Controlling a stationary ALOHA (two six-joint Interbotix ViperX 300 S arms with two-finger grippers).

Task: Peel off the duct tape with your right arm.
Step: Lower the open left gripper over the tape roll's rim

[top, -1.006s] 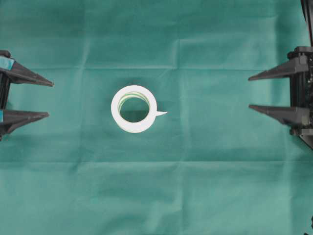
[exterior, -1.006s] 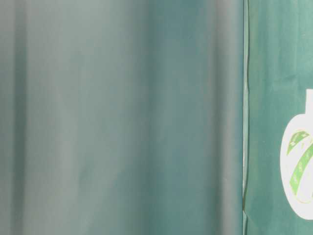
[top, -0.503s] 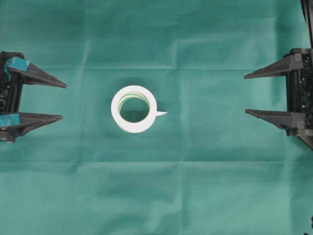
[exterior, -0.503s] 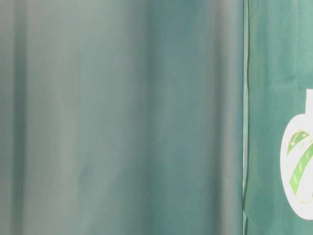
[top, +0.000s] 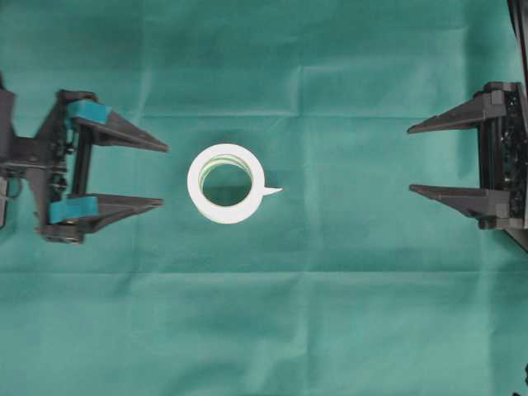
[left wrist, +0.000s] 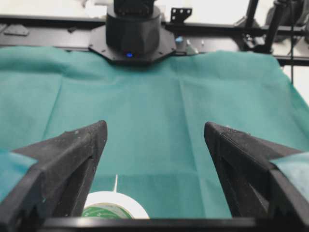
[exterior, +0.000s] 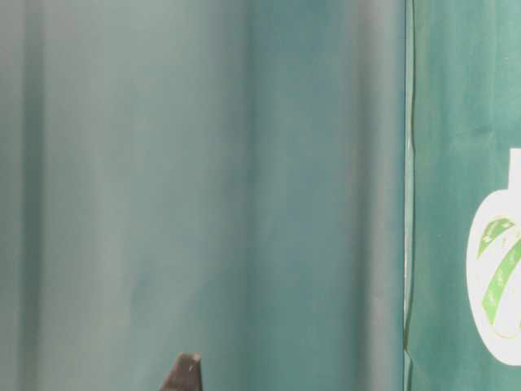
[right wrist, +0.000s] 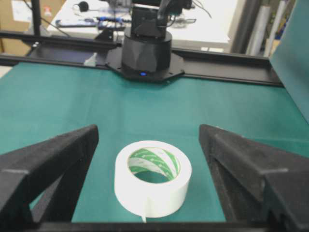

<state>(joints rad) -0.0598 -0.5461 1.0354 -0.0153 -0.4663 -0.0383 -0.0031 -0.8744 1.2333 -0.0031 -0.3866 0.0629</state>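
Now both tools, left (top: pixel 163 175) and right (top: pixel 409 158), gape released, flanking the duct tape (top: pixel 226 184).

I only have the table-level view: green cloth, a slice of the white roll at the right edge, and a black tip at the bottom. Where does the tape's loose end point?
Observer: Overhead, the duct tape lies flat, and its tab points toward the right gripper.
Operator: Is that gripper ready?
Observer: Its jaws stand open, well clear of the roll.
Operator: And the black tip?
Observer: Likely the left gripper, open, its fingertips just short of the roll.
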